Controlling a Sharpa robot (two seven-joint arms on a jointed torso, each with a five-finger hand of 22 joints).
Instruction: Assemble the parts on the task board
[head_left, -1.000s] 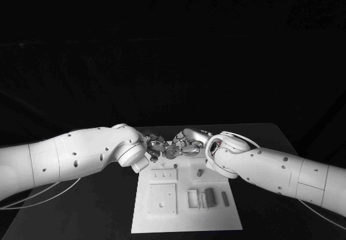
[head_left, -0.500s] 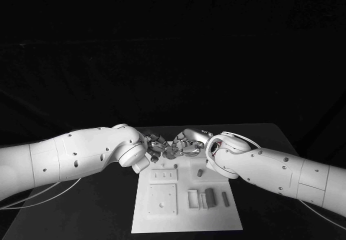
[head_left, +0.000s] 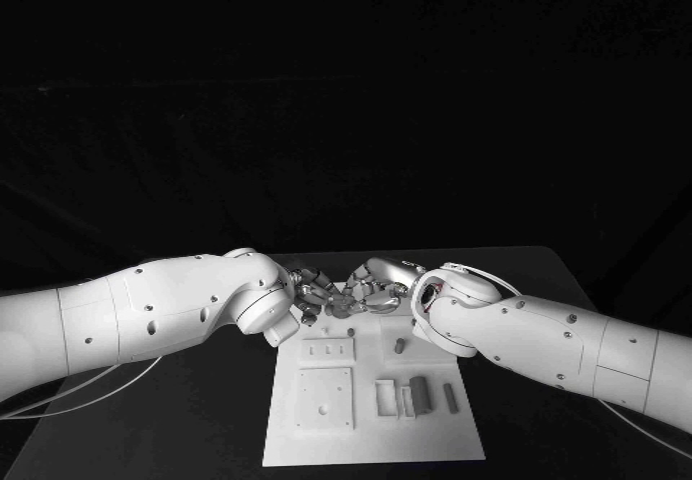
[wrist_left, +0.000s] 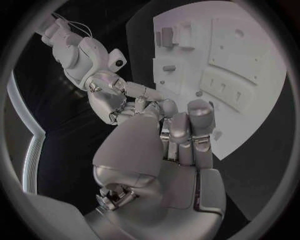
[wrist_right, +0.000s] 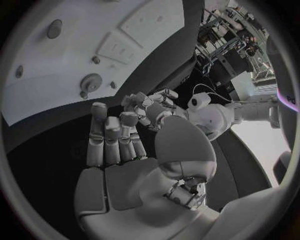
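task board (head_left: 372, 440): white | parts (head_left: 420, 390): grey | table (head_left: 216, 400): black | hands: silver

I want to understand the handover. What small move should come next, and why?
Probably hold both hands steady and open the right hand to hand over to the left: the left hand and right hand meet fingertip to fingertip above the task board's far edge. Whether a part sits between them cannot be told.
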